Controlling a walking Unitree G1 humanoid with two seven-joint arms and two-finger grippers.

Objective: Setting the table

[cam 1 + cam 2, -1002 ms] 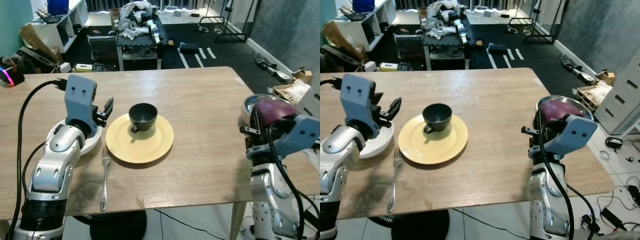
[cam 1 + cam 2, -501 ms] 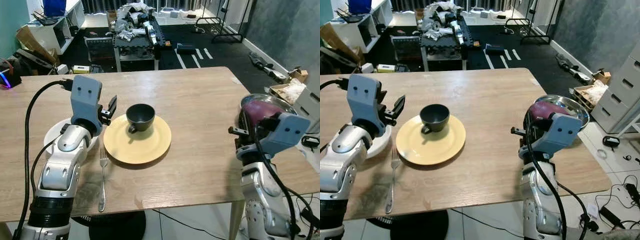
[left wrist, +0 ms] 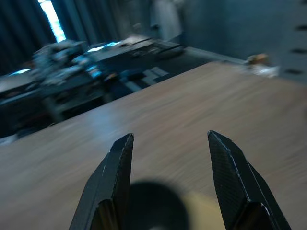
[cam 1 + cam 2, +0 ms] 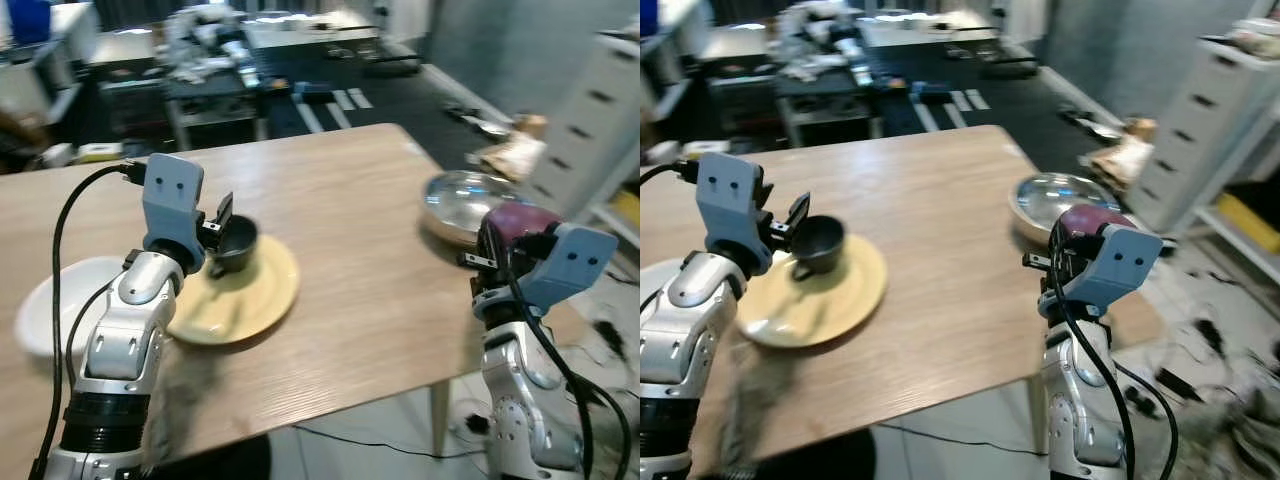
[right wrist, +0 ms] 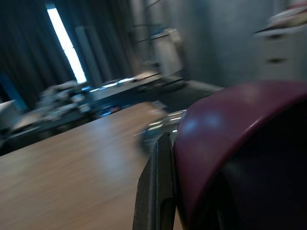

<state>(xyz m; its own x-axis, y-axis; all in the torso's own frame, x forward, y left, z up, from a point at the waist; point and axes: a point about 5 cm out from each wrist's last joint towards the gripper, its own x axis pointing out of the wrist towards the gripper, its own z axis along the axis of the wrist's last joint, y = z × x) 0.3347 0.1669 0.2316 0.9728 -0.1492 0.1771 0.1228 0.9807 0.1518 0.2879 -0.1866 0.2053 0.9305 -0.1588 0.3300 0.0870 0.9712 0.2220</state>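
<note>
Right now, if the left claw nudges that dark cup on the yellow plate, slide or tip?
The dark cup looks squat and wide, so probably slides rather than tips. The yellow plate looks smooth, so likely little grip. The left claw, open, sits beside the rim.

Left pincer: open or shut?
Open. The left wrist view shows the left pincer with its two black fingers spread wide apart, nothing between them, above the dark cup on the yellow plate.
</note>
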